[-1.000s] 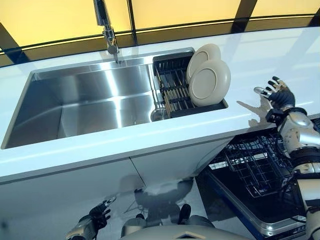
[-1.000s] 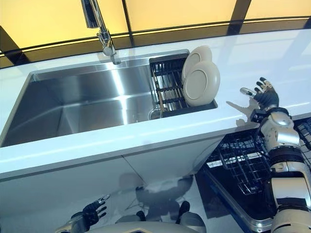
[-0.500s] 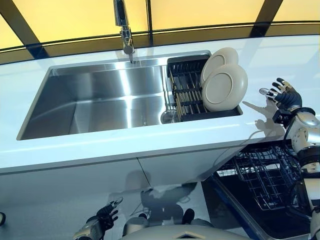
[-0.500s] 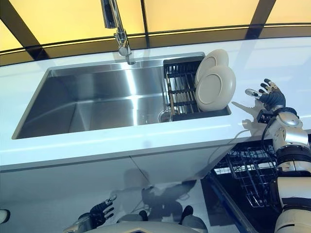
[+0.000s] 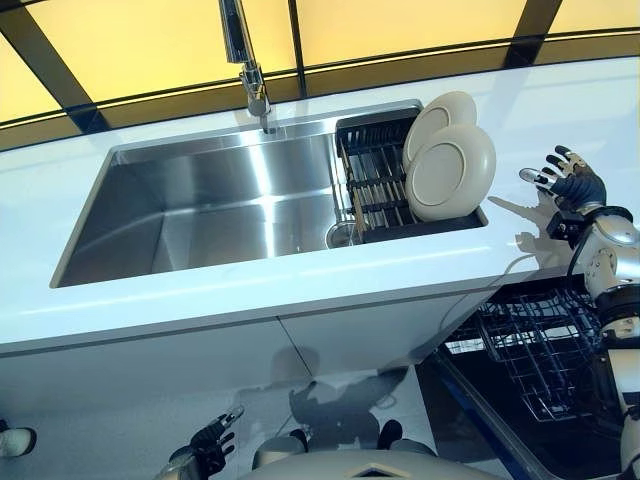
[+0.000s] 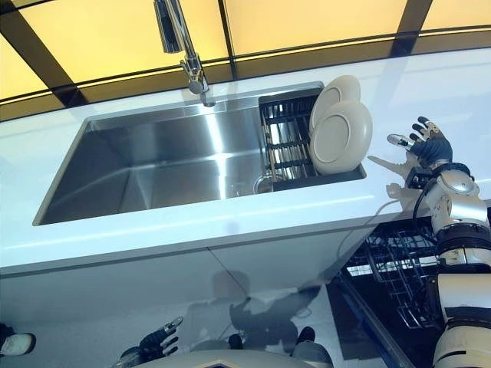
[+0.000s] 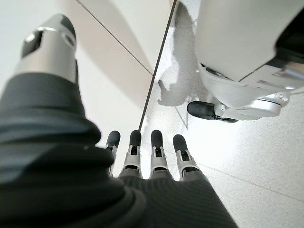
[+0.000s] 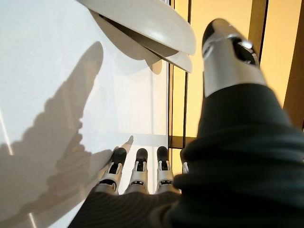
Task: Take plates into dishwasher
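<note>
Against the frame one second back, the whole picture has shifted: sink [image 5: 200, 200] and rack now sit further toward the view's right, so my head camera has moved, not the objects. A shoe of a person [image 5: 15, 440] now shows at the lower left edge, on the floor. My right hand [image 5: 572, 185] keeps about the same place relative to the plates, above the white counter [image 5: 560, 110], just right of the rack.

Two beige plates [image 5: 450, 170] stand on edge in the black dish rack [image 5: 375, 175] at the right end of the sink, one behind the other and overlapping. Their faces point toward the near left, tilted back a little; being round, they show no long axis.

Right hand: fingers spread and straight, thumb apart, holding nothing, apart from the plates. In its wrist view the plate rims [image 8: 152, 28] lie past the fingers.

Left hand [image 5: 210, 450]: low by the floor, fingers relaxed, empty.

Dishwasher basket [image 5: 545, 345] pulled out under the counter, below the right arm.
</note>
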You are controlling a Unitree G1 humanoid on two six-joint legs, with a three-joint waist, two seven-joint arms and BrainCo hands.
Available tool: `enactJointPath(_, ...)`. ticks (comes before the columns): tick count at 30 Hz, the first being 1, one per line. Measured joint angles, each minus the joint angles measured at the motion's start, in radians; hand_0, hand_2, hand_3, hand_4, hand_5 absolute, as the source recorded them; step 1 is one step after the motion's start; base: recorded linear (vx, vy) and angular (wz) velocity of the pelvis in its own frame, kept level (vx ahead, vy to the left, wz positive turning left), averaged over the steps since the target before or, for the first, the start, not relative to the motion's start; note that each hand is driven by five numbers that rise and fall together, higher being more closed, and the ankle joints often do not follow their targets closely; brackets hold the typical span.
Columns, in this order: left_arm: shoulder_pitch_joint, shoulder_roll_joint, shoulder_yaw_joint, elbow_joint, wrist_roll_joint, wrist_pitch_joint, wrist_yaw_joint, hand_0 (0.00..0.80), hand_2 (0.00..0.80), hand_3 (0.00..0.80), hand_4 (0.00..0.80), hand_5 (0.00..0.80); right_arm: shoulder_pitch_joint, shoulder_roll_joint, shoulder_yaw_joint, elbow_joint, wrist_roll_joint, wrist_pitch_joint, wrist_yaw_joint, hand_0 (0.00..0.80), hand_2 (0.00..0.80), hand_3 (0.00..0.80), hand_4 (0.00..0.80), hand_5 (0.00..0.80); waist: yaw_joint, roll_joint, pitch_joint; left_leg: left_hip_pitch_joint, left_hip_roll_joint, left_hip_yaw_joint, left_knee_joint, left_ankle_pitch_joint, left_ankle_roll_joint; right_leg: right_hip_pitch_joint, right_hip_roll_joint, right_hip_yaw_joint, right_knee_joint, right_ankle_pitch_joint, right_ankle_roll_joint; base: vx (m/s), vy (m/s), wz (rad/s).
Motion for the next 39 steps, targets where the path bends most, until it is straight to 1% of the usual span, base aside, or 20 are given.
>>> enactJointPath(7, 0.011, -0.009, 0.0, 0.0, 0.0, -0.002, -0.014, 0.0, 0.0, 0.0, 0.0, 0.0, -0.017, -0.001, 0.005, -0.001, 0.001, -0.001, 0.003, 0.0, 0.0, 0.0, 0.0, 0.0, 0.002, 0.025, -0.007, 0.001, 0.0, 0.0, -0.001, 0.0, 0.001, 0.0, -0.002, 0.0, -0.001, 0.0, 0.001, 0.005, 0.02, 0.0)
enactJointPath(14, 0.008, -0.016, 0.0, 0.0, 0.0, -0.002, -0.016, 0.0, 0.0, 0.0, 0.0, 0.0, -0.024, 0.005, 0.023, -0.003, 0.002, 0.001, 0.001, 0.0, 0.0, 0.0, 0.0, 0.0, 0.004, 0.022, -0.005, 0.003, 0.0, 0.0, -0.001, 0.0, 0.0, 0.004, -0.002, -0.003, -0.001, 0.0, 0.001, 0.0, 0.0, 0.0)
enactJointPath(18, 0.004, -0.016, 0.0, -0.001, 0.0, -0.002, -0.015, 0.0, 0.0, 0.0, 0.0, 0.0, -0.027, 0.013, 0.052, -0.005, 0.004, 0.003, -0.006, 0.0, 0.0, 0.0, 0.0, 0.0, 0.009, 0.014, 0.0, 0.014, -0.001, -0.001, -0.003, 0.0, 0.0, 0.016, -0.002, -0.004, 0.0, 0.0, 0.002, 0.001, 0.033, 0.01)
enactJointPath(21, -0.005, -0.016, 0.0, -0.001, -0.001, -0.001, -0.015, 0.0, 0.0, 0.0, 0.0, 0.0, -0.027, 0.019, 0.061, -0.005, 0.004, 0.013, -0.006, 0.0, 0.0, 0.0, 0.0, 0.0, 0.022, 0.002, 0.005, 0.021, -0.001, -0.001, -0.003, 0.0, 0.0, 0.023, -0.001, -0.004, 0.0, 0.0, 0.002, 0.001, 0.013, 0.0)
enactJointPath(31, -0.017, -0.012, 0.0, 0.002, -0.003, 0.0, -0.007, 0.0, 0.0, 0.0, 0.0, 0.0, -0.032, 0.07, 0.096, -0.005, 0.009, 0.036, 0.016, 0.0, 0.0, 0.0, 0.0, 0.0, 0.05, -0.067, 0.005, 0.02, -0.006, -0.008, -0.003, 0.001, 0.002, 0.027, -0.006, -0.012, 0.004, 0.001, 0.005, -0.021, 0.016, 0.03)
enactJointPath(33, -0.024, -0.01, 0.0, 0.002, -0.003, 0.0, -0.007, 0.0, 0.0, 0.0, 0.0, 0.0, -0.033, 0.078, 0.096, -0.005, 0.017, 0.038, 0.016, 0.0, 0.0, 0.0, 0.0, 0.0, 0.054, -0.072, 0.005, 0.021, -0.006, -0.009, -0.004, 0.001, 0.003, 0.028, -0.006, -0.013, 0.004, 0.001, 0.005, 0.0, 0.0, 0.0)
enactJointPath(39, -0.029, -0.009, -0.003, 0.002, -0.003, 0.0, -0.007, 0.0, 0.0, 0.0, 0.0, 0.0, -0.042, 0.105, 0.102, -0.005, 0.023, 0.046, 0.023, 0.0, 0.0, 0.0, 0.0, 0.0, 0.056, -0.073, 0.005, 0.021, -0.007, -0.012, -0.003, 0.002, 0.003, 0.03, -0.006, -0.013, 0.004, 0.002, 0.003, 0.003, 0.007, 0.02)
